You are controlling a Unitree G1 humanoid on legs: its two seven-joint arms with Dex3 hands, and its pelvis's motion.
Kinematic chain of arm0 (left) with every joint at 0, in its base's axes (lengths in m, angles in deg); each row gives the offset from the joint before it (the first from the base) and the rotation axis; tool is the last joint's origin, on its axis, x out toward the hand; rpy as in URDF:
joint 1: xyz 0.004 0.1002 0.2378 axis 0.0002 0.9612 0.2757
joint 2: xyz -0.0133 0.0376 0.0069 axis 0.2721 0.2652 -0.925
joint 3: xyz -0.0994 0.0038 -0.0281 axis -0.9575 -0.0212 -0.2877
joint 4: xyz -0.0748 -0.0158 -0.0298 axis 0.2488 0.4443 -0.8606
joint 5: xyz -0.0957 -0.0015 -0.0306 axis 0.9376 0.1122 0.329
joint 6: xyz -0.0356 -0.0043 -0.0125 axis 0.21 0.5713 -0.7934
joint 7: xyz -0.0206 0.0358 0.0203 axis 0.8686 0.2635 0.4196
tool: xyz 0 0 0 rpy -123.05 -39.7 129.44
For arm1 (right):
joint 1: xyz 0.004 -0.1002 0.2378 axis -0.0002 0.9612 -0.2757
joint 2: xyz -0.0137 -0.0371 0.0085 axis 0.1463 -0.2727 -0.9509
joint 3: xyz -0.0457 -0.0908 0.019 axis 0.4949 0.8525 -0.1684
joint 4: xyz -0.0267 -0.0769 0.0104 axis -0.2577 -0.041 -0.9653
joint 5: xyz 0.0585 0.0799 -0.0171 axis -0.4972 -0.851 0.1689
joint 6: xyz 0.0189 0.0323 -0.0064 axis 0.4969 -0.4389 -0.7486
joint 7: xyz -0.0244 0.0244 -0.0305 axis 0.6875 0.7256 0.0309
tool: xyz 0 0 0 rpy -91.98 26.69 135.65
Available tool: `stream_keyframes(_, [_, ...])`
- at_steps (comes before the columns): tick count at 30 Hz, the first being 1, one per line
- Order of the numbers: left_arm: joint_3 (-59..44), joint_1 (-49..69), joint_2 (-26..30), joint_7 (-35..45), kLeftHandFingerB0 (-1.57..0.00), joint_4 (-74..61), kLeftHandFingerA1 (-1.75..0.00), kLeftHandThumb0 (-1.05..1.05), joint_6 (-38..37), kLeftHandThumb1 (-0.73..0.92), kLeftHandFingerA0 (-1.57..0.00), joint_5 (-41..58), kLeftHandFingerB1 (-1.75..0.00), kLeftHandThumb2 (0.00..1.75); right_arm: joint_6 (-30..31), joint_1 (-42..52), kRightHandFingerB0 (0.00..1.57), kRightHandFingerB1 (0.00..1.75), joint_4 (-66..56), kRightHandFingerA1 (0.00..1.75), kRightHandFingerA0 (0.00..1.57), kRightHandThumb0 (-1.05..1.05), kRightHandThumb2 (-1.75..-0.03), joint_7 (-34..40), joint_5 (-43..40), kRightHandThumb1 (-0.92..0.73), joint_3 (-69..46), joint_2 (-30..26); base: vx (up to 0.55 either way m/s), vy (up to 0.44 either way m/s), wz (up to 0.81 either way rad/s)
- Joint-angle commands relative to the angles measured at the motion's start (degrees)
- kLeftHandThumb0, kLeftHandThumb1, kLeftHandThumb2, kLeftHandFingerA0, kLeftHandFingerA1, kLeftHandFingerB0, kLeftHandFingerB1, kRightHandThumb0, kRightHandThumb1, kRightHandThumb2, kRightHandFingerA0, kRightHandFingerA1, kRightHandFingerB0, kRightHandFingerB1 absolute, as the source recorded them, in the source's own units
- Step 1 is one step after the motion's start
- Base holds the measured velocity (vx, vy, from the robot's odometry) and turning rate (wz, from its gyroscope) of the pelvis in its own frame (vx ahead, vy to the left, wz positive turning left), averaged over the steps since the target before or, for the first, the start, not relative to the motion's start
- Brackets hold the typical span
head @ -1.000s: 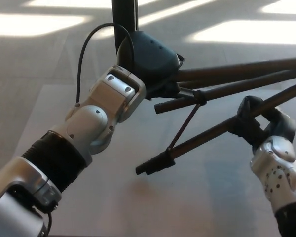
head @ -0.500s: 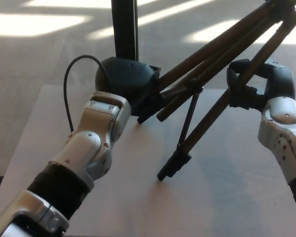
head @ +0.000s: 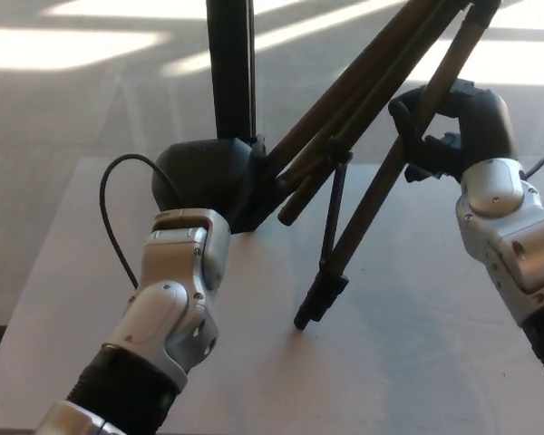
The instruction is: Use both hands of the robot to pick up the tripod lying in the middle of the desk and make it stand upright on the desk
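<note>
On the desk (head: 417, 362) I've got the tripod (head: 363, 136) tilted up steeply, legs running toward the top right, one foot touching the desk near the middle. My right hand (head: 449, 127) has its fingers wrapped round the outer leg, up high. My left hand (head: 208, 177) is down at the low end by the dark post (head: 230, 68); honestly can't tell what its fingers are doing from here.

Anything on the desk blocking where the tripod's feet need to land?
Nothing visible: the desk around the tripod looks bare. Both the left hand and right hand already grip it.
</note>
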Motion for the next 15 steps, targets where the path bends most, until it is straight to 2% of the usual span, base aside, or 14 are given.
stream_keyframes(1, [-0.73, 2.98, -4.97, -2.24, -0.67, -0.40, -1.68, -0.29, 2.41, 0.73, -0.80, 5.51, -1.37, 0.72, 7.01, -6.58, 0.87, 1.12, -2.21, 1.35, 1.16, -0.19, -1.08, -6.31, 11.12, -0.47, 8.80, 1.56, 0.00, 0.000, 0.00])
stream_keyframes(2, [-0.85, 3.36, -4.74, -2.49, -0.68, -0.71, -1.75, -0.27, 1.91, 0.68, -0.88, 5.66, -1.61, 0.75, 6.95, -6.94, 0.72, 1.43, -2.08, 1.75, 0.85, -0.19, -1.08, -6.58, 11.78, -0.49, 9.53, 1.38, 0.00, 0.000, 0.00])
stream_keyframes(3, [-0.82, 4.37, -3.87, -3.34, -0.62, -1.34, -1.75, -0.27, 0.05, 0.69, -0.88, 5.98, -1.69, 0.74, 7.24, -7.84, 0.71, 1.49, -1.80, 1.75, 0.87, -0.21, -1.08, -6.93, 12.72, -0.51, 10.57, 1.34, 0.00, 0.000, 0.00])
stream_keyframes(4, [-0.62, 4.56, -3.49, -3.38, -0.62, -1.38, -1.75, -0.27, -0.39, 0.71, -0.87, 5.93, -1.67, 0.73, 7.15, -8.48, 0.90, 1.17, -1.79, 1.36, 1.16, -0.30, -1.13, -7.76, 13.39, -0.52, 11.45, 0.73, 0.00, 0.000, 0.00])
stream_keyframes(5, [-0.51, 4.56, -3.40, -3.38, -0.62, -1.35, -1.75, -0.27, -0.40, 0.71, -0.87, 5.93, -1.67, 0.73, 7.14, -8.68, 0.90, 1.17, -1.84, 1.36, 1.16, -0.30, -1.13, -8.16, 13.73, -0.52, 11.83, 0.41, 0.00, 0.000, 0.00])
stream_keyframes(6, [-0.27, 4.58, -3.16, -3.31, -0.65, -1.40, -1.75, -0.25, -0.48, 0.70, -0.84, 5.91, -1.58, 0.73, 6.89, -9.04, 0.74, 1.52, -1.52, 1.75, 0.88, -0.26, -1.09, -8.24, 14.16, -0.55, 12.18, 0.22, 0.00, 0.000, 0.00])
stream_keyframes(7, [-0.05, 4.62, -2.86, -3.16, -0.65, -1.48, -1.75, -0.25, -0.61, 0.70, -0.84, 5.82, -1.58, 0.73, 6.50, -9.48, 0.74, 1.52, -1.07, 1.75, 0.88, -0.26, -1.09, -8.31, 14.68, -0.55, 12.58, 0.05, 0.00, 0.000, 0.00])
stream_keyframes(8, [-0.03, 4.88, -2.41, -2.89, -0.61, -2.00, -1.75, -0.25, -0.54, 0.69, -0.84, 5.89, -1.65, 0.73, 5.90, -10.39, 0.73, 1.54, -0.48, 1.75, 0.87, -0.26, -1.01, -7.83, 15.68, -0.59, 13.04, 0.09, 0.00, 0.000, 0.00])
stream_keyframes(9, [0.16, 5.21, -1.92, -2.80, -0.63, -2.53, -1.75, -0.24, -0.64, 0.65, -0.85, 5.84, -1.68, 0.75, 6.36, -11.42, 0.71, 1.34, -0.21, 1.74, 0.85, -0.29, -0.87, -8.23, 16.16, -0.69, 13.32, 0.03, 0.00, 0.000, 0.00])
stream_keyframes(10, [0.28, 5.38, -1.57, -2.56, -0.63, -2.84, -1.75, -0.23, -0.42, 0.62, -0.85, 5.73, -1.67, 0.78, 4.35, -11.62, 0.76, 1.33, 0.24, 1.74, 0.88, -0.28, -1.02, -7.79, 16.62, -0.60, 13.28, -0.01, 0.00, 0.000, 0.00])
stream_keyframes(11, [0.60, 5.46, -1.15, -2.48, -0.64, -2.99, -1.75, -0.22, -0.45, 0.60, -0.85, 5.51, -1.67, 0.79, 3.43, -11.73, 0.74, 1.46, 0.45, 1.75, 0.88, -0.27, -1.17, -7.66, 17.20, -0.51, 13.45, -0.12, 0.00, 0.000, 0.00])
stream_keyframes(14, [1.18, 5.49, -0.91, -1.85, -0.64, -2.90, -1.75, -0.20, 0.23, 0.58, -0.84, 5.59, -1.68, 0.78, 3.27, -11.87, 0.75, 1.44, 0.19, 1.75, 0.90, -0.27, -1.15, -7.84, 18.50, -0.52, 13.68, -0.56, 0.00, 0.000, 0.00])
stream_keyframes(15, [1.21, 5.66, -0.94, -2.05, -0.64, -2.74, -1.75, -0.12, 0.43, 0.58, -0.92, 5.81, -1.44, 0.76, 3.34, -12.01, 0.76, 1.45, 0.14, 1.75, 0.90, -0.26, -1.18, -8.07, 18.74, -0.50, 13.53, -0.52, 0.00, 0.000, 0.00])
